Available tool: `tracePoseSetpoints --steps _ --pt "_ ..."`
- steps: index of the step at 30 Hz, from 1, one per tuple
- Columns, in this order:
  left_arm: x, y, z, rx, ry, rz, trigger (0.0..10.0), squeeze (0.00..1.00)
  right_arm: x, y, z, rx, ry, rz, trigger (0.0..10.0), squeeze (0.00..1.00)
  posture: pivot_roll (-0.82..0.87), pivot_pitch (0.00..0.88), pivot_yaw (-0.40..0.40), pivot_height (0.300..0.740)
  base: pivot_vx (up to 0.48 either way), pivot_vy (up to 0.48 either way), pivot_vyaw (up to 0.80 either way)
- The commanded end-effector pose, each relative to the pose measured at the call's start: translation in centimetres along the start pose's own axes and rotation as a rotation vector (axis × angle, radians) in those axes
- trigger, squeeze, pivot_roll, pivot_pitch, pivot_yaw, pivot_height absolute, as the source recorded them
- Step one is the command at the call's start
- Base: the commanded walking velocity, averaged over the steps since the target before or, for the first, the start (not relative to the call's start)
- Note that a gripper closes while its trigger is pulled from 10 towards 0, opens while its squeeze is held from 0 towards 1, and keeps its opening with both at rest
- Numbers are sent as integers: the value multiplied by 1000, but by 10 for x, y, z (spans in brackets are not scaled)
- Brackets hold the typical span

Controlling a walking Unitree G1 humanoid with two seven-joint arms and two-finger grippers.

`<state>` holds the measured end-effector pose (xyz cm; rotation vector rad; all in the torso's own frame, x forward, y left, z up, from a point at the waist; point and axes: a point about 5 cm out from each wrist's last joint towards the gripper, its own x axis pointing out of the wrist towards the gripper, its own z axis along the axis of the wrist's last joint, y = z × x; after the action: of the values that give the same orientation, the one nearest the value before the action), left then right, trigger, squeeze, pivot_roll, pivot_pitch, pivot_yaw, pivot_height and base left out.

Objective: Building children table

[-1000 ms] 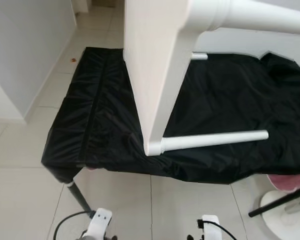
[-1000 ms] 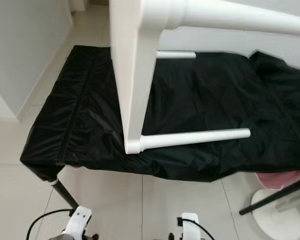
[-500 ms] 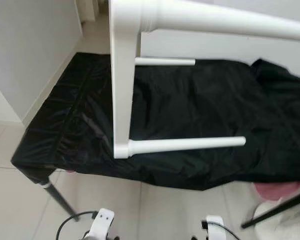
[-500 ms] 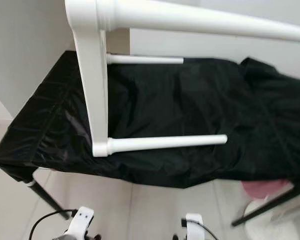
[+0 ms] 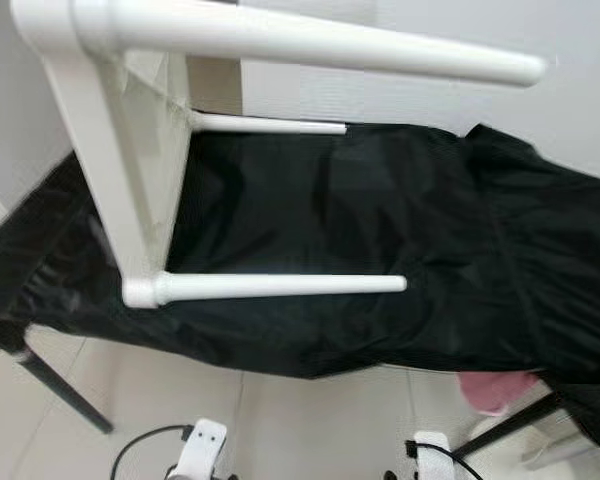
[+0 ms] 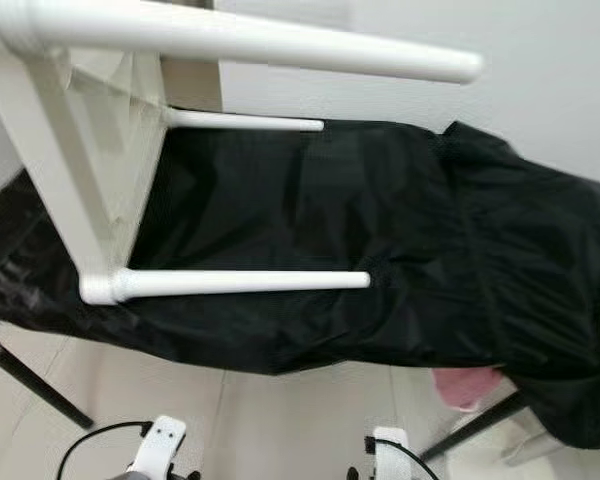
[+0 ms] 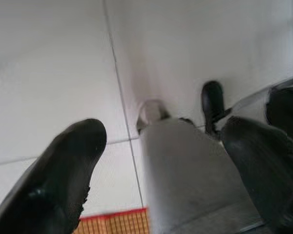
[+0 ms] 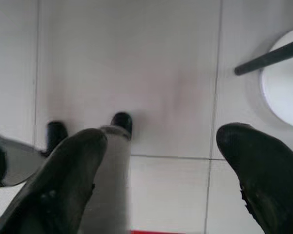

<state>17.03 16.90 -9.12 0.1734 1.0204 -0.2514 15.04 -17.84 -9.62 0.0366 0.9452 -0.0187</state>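
Hanging floorward, both grippers [image 7: 161, 165] [image 8: 171, 170] spread.

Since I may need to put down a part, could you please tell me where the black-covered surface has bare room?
The black cover is free right of the white table's leg tips, from the lower leg out toward the cover's right end, and between that leg and the far leg. It is crowded at the left, where the white table lies on its side.
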Motion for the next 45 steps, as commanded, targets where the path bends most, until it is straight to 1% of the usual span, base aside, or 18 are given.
tracePoseSetpoints --steps 1,16,26,37,40,41,45 --pt "-1 -2 -10 -21 39 -4 10000 0 0 -1 -2 1 13 -2 10000 0 27 0 -41 740 0 0 0" --pt "-1 -1 -9 -31 36 -2 10000 0 0 0 -2 -4 10 1 10000 0 19 0 -35 740 0 0 0" --pt "-1 -1 -8 -22 35 -4 10000 0 -1 2 -3 -10 13 7 10000 0 21 0 -34 740 0 448 0" --pt "-1 0 -8 -15 31 -3 10000 0 -1 2 -3 -11 11 12 10000 0 22 0 -33 740 0 0 0" --pt "-1 -1 -7 7 31 -7 10000 0 -1 2 -3 -11 10 11 10000 0 21 0 -31 740 0 0 0" --pt "-1 -1 -6 36 28 -16 10000 0 0 2 -2 -26 5 11 10000 0 20 0 -29 740 0 0 0" --pt "-1 -2 -6 53 38 -27 10000 0 0 2 -1 -38 1 17 10000 0 21 0 -28 740 0 0 0"
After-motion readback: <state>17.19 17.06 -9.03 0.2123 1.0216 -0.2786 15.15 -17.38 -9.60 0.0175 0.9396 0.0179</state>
